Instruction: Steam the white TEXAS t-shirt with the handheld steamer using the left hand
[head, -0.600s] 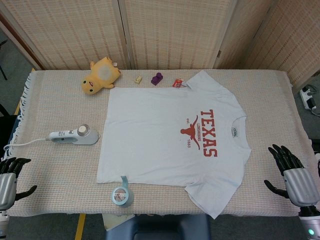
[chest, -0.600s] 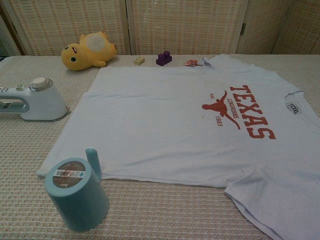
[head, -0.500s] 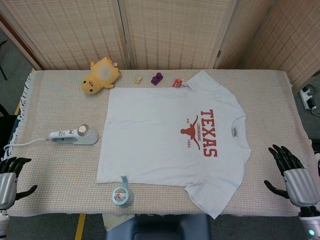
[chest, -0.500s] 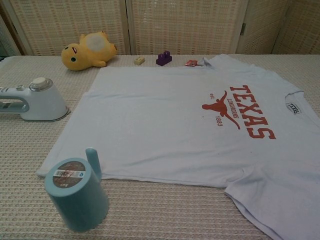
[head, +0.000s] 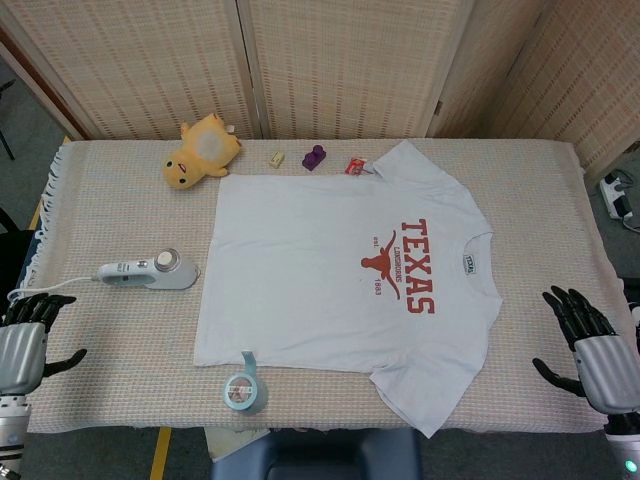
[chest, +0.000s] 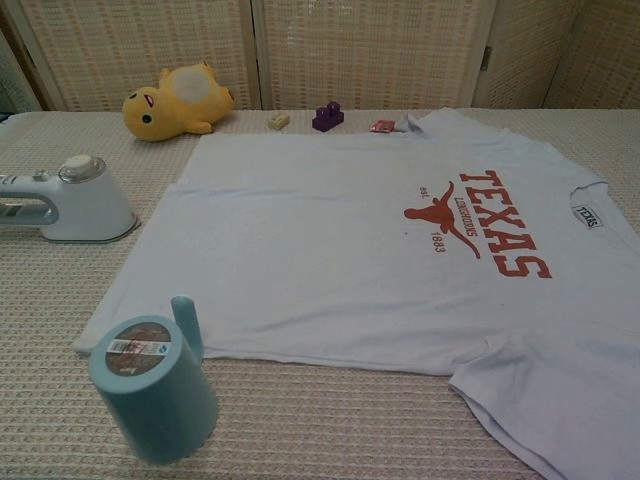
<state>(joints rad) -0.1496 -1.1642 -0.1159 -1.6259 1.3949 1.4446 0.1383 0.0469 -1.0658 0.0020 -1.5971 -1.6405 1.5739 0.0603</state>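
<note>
Yellow plush toy (head: 200, 150) (purple block (head: 315, 158) nearby)

Behind my table (head: 120, 215) stands a folding screen (head: 350, 60) of woven, straw-coloured panels set in pale frames; in my head view it spans the whole back of the scene and angles forward at the right. A beige woven cloth (head: 540, 200) covers the table, with a white fringe (head: 40, 240) hanging along its left edge. Grey floor (head: 25, 125) shows to the left, and a yellow floor line (head: 160, 452) below the near edge. At far right a white power strip (head: 620, 195) lies on the floor. Lighting is even and soft.
</note>
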